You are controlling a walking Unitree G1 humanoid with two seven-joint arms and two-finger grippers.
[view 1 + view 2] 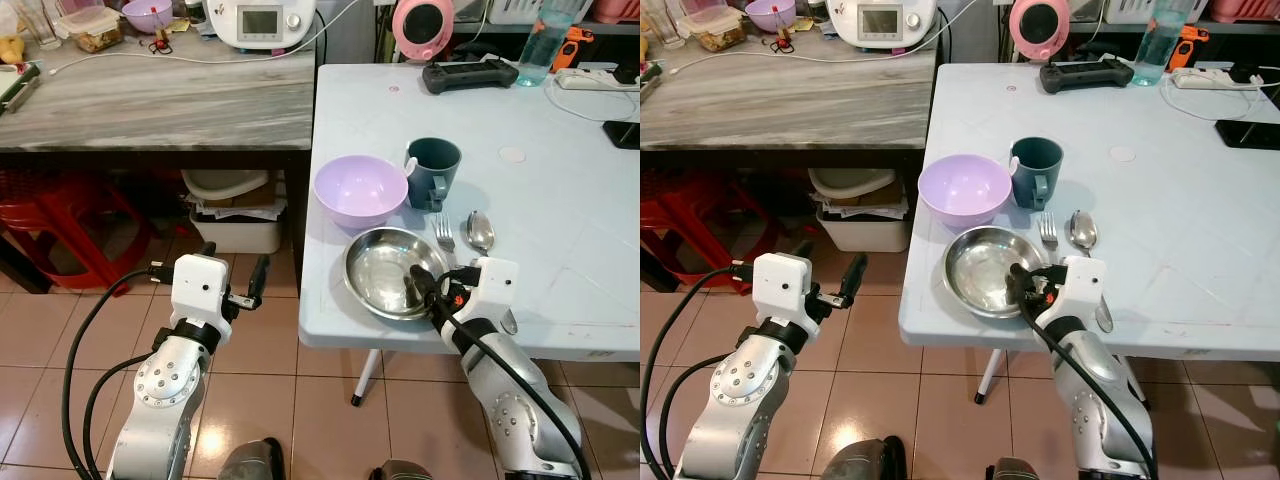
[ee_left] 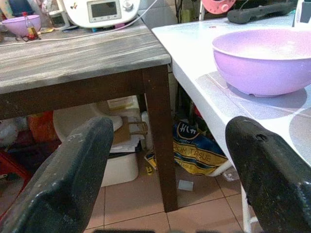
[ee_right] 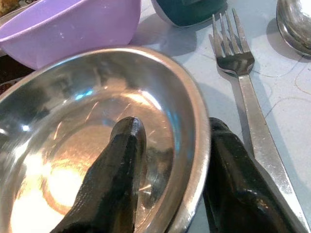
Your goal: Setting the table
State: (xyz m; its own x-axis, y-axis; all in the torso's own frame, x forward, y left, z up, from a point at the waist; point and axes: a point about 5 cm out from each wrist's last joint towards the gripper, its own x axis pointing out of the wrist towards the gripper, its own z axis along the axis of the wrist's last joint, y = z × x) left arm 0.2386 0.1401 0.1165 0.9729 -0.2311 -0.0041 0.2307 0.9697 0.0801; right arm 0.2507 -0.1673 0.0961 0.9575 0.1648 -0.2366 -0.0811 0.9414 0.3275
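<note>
A steel plate [image 1: 385, 270] lies near the front left corner of the white table [image 1: 560, 220]. Behind it stand a purple bowl [image 1: 360, 188] and a dark teal mug [image 1: 433, 170]. A fork [image 1: 445, 235] and a spoon [image 1: 480, 232] lie to the plate's right. My right gripper [image 1: 430, 283] is open and straddles the plate's right rim [image 3: 197, 141]. One of its fingers [image 3: 121, 165] is inside the plate and the other stands outside, next to the fork [image 3: 243, 73]. My left gripper [image 1: 232, 265] hangs open over the floor, left of the table, holding nothing.
A grey wood-topped table [image 1: 150, 100] stands at the left, with a white bin [image 1: 235, 225] under it and a red stool [image 1: 60, 220] beside it. At the white table's far edge are a black controller [image 1: 468, 75], a bottle [image 1: 545, 40] and cables.
</note>
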